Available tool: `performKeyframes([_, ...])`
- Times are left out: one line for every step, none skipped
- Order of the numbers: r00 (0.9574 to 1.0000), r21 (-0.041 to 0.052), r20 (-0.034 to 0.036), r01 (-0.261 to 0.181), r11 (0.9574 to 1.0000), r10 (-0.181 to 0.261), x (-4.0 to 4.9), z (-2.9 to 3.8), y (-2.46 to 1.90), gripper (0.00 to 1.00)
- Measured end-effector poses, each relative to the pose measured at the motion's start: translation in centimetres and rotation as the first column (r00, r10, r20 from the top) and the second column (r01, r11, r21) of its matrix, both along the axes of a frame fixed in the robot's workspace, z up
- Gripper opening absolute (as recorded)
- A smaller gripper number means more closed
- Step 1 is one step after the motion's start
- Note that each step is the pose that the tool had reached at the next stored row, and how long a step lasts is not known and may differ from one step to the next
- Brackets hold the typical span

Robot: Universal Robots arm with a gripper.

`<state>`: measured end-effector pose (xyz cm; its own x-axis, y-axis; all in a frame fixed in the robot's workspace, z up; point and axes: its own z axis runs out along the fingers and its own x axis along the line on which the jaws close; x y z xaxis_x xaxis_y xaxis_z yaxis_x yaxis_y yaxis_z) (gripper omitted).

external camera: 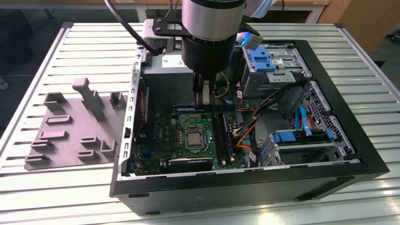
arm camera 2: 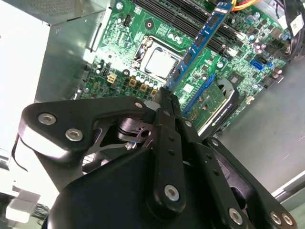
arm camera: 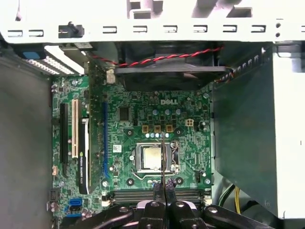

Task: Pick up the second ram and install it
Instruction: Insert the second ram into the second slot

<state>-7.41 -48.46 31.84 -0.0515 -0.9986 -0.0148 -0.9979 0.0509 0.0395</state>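
In the exterior view, the arm comes down from the upper middle of the frame into the open computer case. The gripper is clamped on the second ram. The stick lies level and crosswise just under the fingertips, sticking out to both the exterior view's left and right of them. It hangs above the far edge of the green motherboard, with the processor lower in the frame. The grey fixture plate sits on the slatted table at the exterior view's left, well apart from the gripper.

In the second wrist view, the two black fingers are pressed together near the middle of the second ram. The blue-green board runs straight away from the gripper, slanting across the motherboard just beside the processor.

In the first wrist view, the second ram shows edge-on as a thin dark line rising from the closed tips of the gripper. It crosses the processor, and the black memory slots lie close by the fingertips.
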Motion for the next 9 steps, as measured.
performKeyframes([0.9999, 0.0000, 0.0000, 0.011, 0.9999, -0.011, 0.00, 0.00, 0.00, 0.12])
performKeyframes([0.9998, 0.0000, 0.0000, 0.022, 0.9998, -0.022, 0.00, 0.00, 0.00, 0.12])
performKeyframes([0.9995, -0.0001, -0.0001, 0.031, 0.9995, -0.031, 0.00, 0.00, 0.00, 0.12])
performKeyframes([0.9992, -0.0001, -0.0001, 0.041, 0.9992, -0.041, 0.00, 0.00, 0.00, 0.12])
performKeyframes([0.9988, 0.0000, -0.0001, 0.050, 0.9988, -0.050, 0.00, 0.00, 0.00, 0.12])
performKeyframes([0.9983, 0.0000, 0.0000, 0.059, 0.9983, -0.059, 0.00, 0.00, 0.00, 0.12])
performKeyframes([0.9977, 0.0000, -0.0001, 0.068, 0.9977, -0.068, 0.00, 0.00, 0.00, 0.12])
performKeyframes([0.9970, 0.0000, -0.0001, 0.077, 0.9970, -0.077, 0.00, 0.00, 0.00, 0.12])
performKeyframes([0.9962, 0.0000, 0.0000, 0.087, 0.9962, -0.087, 0.00, 0.00, 0.00, 0.12])
